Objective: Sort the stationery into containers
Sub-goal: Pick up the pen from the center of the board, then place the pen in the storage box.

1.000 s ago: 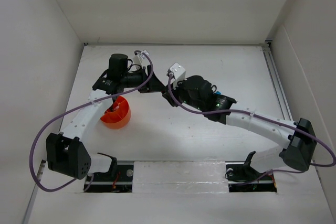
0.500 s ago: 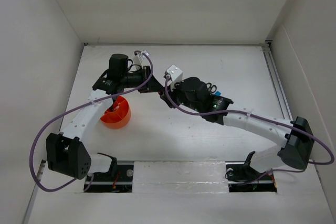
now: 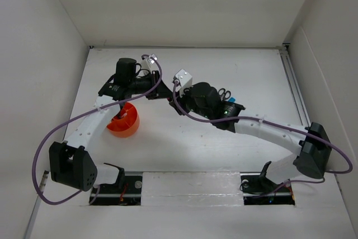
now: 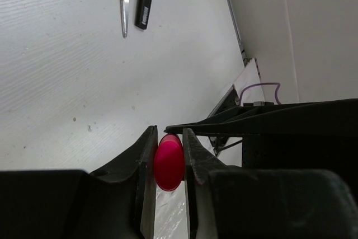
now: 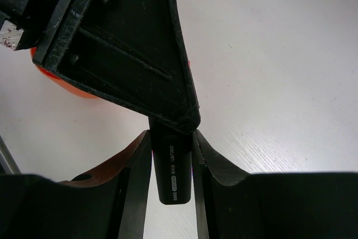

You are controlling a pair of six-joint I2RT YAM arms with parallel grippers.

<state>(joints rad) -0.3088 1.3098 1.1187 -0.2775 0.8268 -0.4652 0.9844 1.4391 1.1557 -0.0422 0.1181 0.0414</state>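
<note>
Pink highlighter [image 4: 169, 163] held off the desk [image 4: 56, 71], glossy rounded cap pinched tight in the left end effector [image 4: 169, 138], matte black barrel (small white lettering) clamped by the right end effector [image 5: 171, 138], round orange plastic cup [image 3: 130, 129] nearby, metal-bladed scissors [image 4: 124, 4] flat just beside a blue highlighter [image 4: 144, 4].

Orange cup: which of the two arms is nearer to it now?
Left. In the top view the left arm passes over the left rim of the orange cup; the right arm lies well off to the cup's right, beside the scissors.
</note>
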